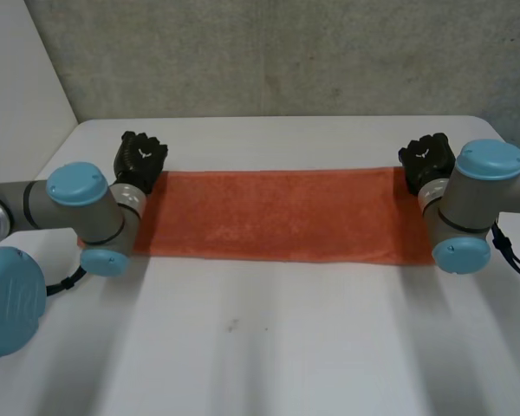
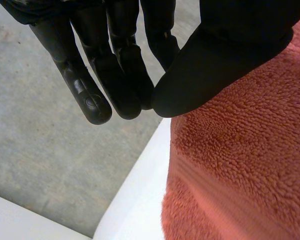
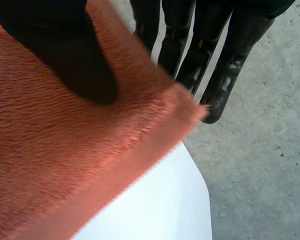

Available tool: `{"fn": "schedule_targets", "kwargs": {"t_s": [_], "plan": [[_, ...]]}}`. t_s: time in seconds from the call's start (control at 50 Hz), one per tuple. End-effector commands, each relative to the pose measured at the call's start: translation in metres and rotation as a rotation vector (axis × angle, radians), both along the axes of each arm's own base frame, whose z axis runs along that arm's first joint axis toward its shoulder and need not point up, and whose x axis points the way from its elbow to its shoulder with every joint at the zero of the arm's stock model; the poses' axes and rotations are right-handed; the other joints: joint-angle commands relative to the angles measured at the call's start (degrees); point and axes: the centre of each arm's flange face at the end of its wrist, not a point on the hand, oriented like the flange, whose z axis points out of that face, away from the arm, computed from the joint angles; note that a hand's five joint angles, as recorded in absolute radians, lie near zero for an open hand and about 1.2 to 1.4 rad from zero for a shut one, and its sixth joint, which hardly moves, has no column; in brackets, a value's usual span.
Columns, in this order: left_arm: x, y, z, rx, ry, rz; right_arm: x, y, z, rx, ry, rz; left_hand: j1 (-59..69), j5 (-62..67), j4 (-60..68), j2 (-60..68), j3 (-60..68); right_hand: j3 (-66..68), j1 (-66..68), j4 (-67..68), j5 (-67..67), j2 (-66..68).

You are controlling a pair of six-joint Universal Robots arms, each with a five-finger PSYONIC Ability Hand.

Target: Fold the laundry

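Orange terry towel [image 1: 273, 215] spread flat, L-R across white table [image 1: 269, 347].

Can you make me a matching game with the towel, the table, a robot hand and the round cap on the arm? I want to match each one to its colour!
Things:
1. towel
2. table
3. right robot hand
4. arm cap

Colours:
A. light blue
B. black
C. orange-red
D. white

Right pairs: 1-C, 2-D, 3-B, 4-A.
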Motion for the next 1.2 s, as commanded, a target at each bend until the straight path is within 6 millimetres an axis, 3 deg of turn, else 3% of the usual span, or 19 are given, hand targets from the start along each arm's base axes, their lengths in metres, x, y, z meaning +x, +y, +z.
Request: {"fn": "schedule_targets", "kwargs": {"t_s": [0.02, 0.06, 0.1, 0.12, 0.16, 0.18, 0.2, 0.22, 0.26, 0.34, 0.42, 0.48, 0.6, 0.68, 0.76, 0.84, 1.02, 1.2], "plan": [[-0.011, 0.008, 0.003, -0.062, 0.018, -0.025, 0.004, 0.003, 0.006, -0.007, -0.024, -0.005, -58.5, -59.3, -59.4, -59.3, -59.3, -56.6, -44.7, -56.9, -55.9, -56.2], [-0.015, 0.014, 0.01, -0.087, 0.028, -0.038, 0.008, 0.006, 0.017, -0.021, -0.045, -0.002, -56.4, -57.2, -57.3, -57.3, -57.3, -56.6, -44.7, -56.9, -55.9, -56.2], [-0.016, 0.023, 0.033, -0.156, 0.052, -0.045, 0.005, 0.011, 0.046, -0.056, -0.115, -0.006, -58.5, -59.3, -59.4, -59.3, -59.3, -56.6, -44.7, -56.9, -55.9, -56.2], [-0.016, 0.023, 0.033, -0.157, 0.052, -0.045, 0.005, 0.011, 0.046, -0.057, -0.115, -0.006, -58.5, -59.3, -59.4, -59.3, -59.3, -56.6, -44.7, -56.9, -55.9, -56.2], [-0.013, 0.033, 0.054, -0.207, 0.074, -0.044, 0.001, 0.02, 0.075, -0.083, -0.186, 0.0, -58.5, -59.3, -59.4, -59.3, -59.3, -56.6, -44.7, -56.9, -55.9, -56.2], [-0.013, 0.034, 0.054, -0.208, 0.074, -0.044, 0.001, 0.02, 0.075, -0.083, -0.187, 0.0, -58.5, -59.3, -59.4, -59.3, -59.3, -56.6, -44.7, -56.9, -55.9, -56.2], [-0.012, 0.039, 0.065, -0.225, 0.083, -0.045, 0.0, 0.027, 0.087, -0.09, -0.216, 0.002, -58.5, -59.3, -59.4, -59.3, -59.3, -56.6, -44.7, -56.9, -55.9, -56.2], [-0.012, 0.039, 0.065, -0.225, 0.083, -0.045, 0.0, 0.027, 0.087, -0.091, -0.216, 0.002, -58.5, -59.3, -59.4, -59.3, -59.3, -56.6, -44.7, -56.9, -55.9, -56.2], [-0.007, 0.054, 0.086, -0.239, 0.094, -0.041, -0.005, 0.043, 0.114, -0.109, -0.264, 0.007, -58.5, -59.3, -59.4, -59.3, -59.3, -56.6, -44.7, -56.9, -55.9, -56.2], [-0.002, 0.074, 0.099, -0.231, 0.103, -0.046, -0.009, 0.063, 0.126, -0.101, -0.279, 0.023, -58.5, -59.3, -59.4, -59.3, -59.3, -56.6, -44.7, -56.9, -55.9, -56.2], [0.009, 0.103, 0.113, -0.195, 0.171, -0.058, -0.012, 0.091, 0.119, -0.017, -0.262, 0.068, -58.5, -59.3, -59.4, -59.3, -59.3, -56.6, -44.7, -56.9, -55.9, -56.2], [0.015, 0.119, 0.111, -0.138, 0.236, -0.072, -0.019, 0.107, 0.117, 0.047, -0.251, 0.074, -58.5, -59.3, -59.4, -59.3, -59.3, -56.6, -44.7, -56.9, -55.9, -56.2], [0.023, 0.144, 0.108, -0.001, 0.34, -0.084, -0.043, 0.115, 0.101, 0.192, -0.259, 0.005, -58.5, -59.3, -59.4, -59.3, -59.3, -56.6, -44.7, -56.9, -55.9, -56.2], [0.03, 0.163, 0.097, 0.205, 0.443, -0.067, -0.054, 0.121, 0.084, 0.305, -0.293, -0.018, -58.5, -59.3, -59.4, -59.3, -59.3, -53.6, -41.6, -53.8, -52.8, -53.1], [0.036, 0.17, 0.088, 0.346, 0.507, -0.031, -0.066, 0.117, 0.071, 0.352, -0.304, -0.033, -58.5, -59.3, -59.4, -59.3, -59.3, -48.3, -36.4, -48.5, -47.5, -47.8], [0.043, 0.175, 0.079, 0.465, 0.574, 0.018, -0.071, 0.109, 0.041, 0.434, -0.311, -0.018, -58.5, -59.3, -59.4, -59.3, -59.3, -40.4, -28.5, -40.7, -39.6, -40.0], [0.048, 0.175, 0.072, 0.484, 0.59, 0.04, -0.077, 0.089, 0.011, 0.405, -0.291, -0.031, -58.5, -59.3, -59.4, -59.3, -59.3, -31.2, -19.2, -31.4, -30.4, -30.7], [0.047, 0.178, 0.069, 0.485, 0.589, 0.035, -0.081, 0.083, -0.007, 0.414, -0.232, -0.029, -58.5, -59.3, -59.4, -59.3, -59.3, -26.1, -14.2, -26.3, -25.3, -25.6]]}}
